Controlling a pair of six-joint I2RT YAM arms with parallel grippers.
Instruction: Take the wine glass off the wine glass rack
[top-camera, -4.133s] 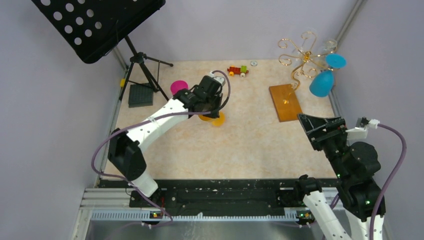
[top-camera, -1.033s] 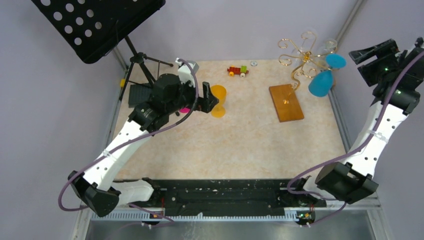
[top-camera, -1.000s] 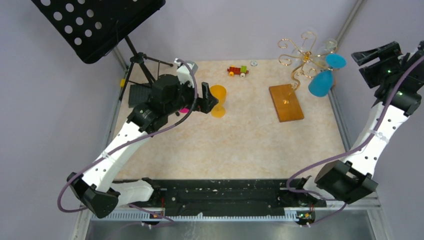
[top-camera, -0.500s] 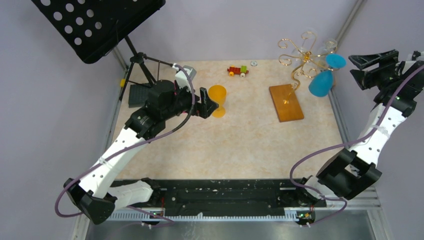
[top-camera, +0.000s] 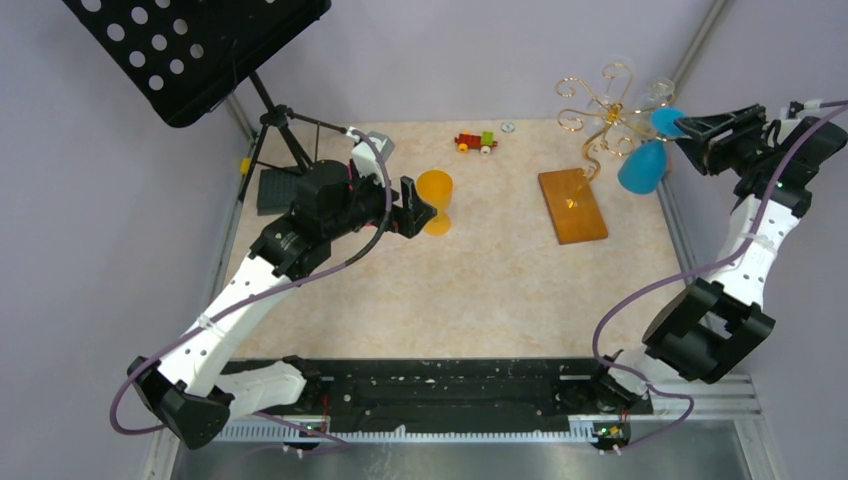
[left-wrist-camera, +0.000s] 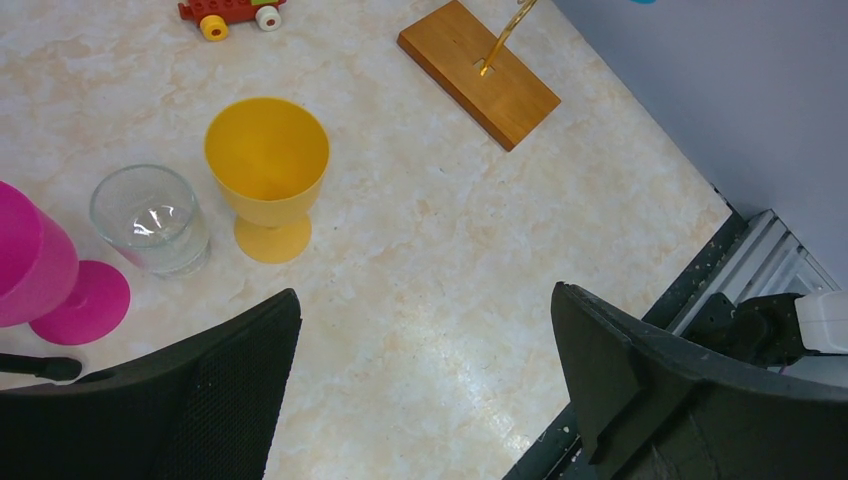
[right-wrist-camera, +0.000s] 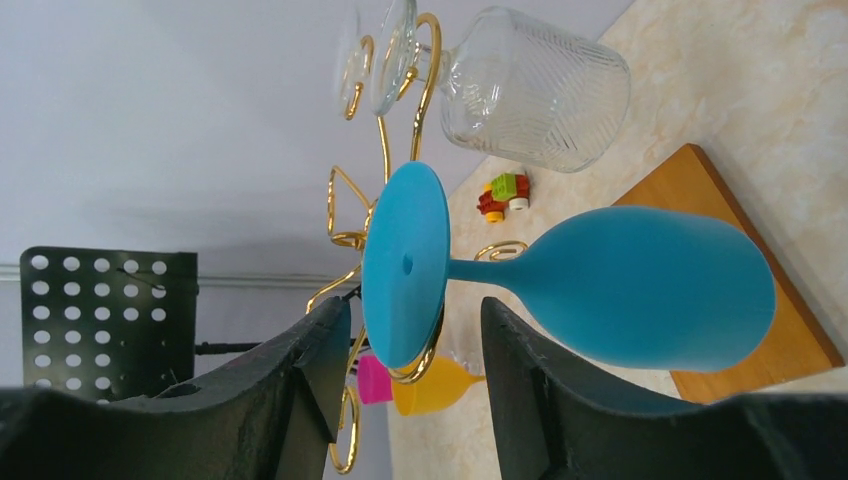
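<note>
The wine glass rack (top-camera: 600, 105) is a gold wire stand on a wooden base (top-camera: 572, 204) at the back right. A blue wine glass (top-camera: 643, 165) hangs upside down from one of its arms, and a clear ribbed glass (top-camera: 655, 92) hangs from another. My right gripper (top-camera: 688, 135) is open at the blue glass's foot. In the right wrist view the round blue foot (right-wrist-camera: 405, 265) sits between the two fingers of that gripper (right-wrist-camera: 415, 310), with a gap on each side. My left gripper (left-wrist-camera: 425, 300) is open and holds nothing, just left of a yellow goblet (top-camera: 436, 200).
A clear tumbler (left-wrist-camera: 150, 218) and a pink goblet (left-wrist-camera: 40, 275) stand beside the yellow goblet (left-wrist-camera: 268, 165). A toy train (top-camera: 476, 142) lies at the back. A black music stand (top-camera: 195, 45) on a tripod fills the back left corner. The right wall is close behind the rack.
My right gripper has moved toward the back, to the rack, and its fingers have narrowed around the blue glass's foot. The left arm has moved up.
</note>
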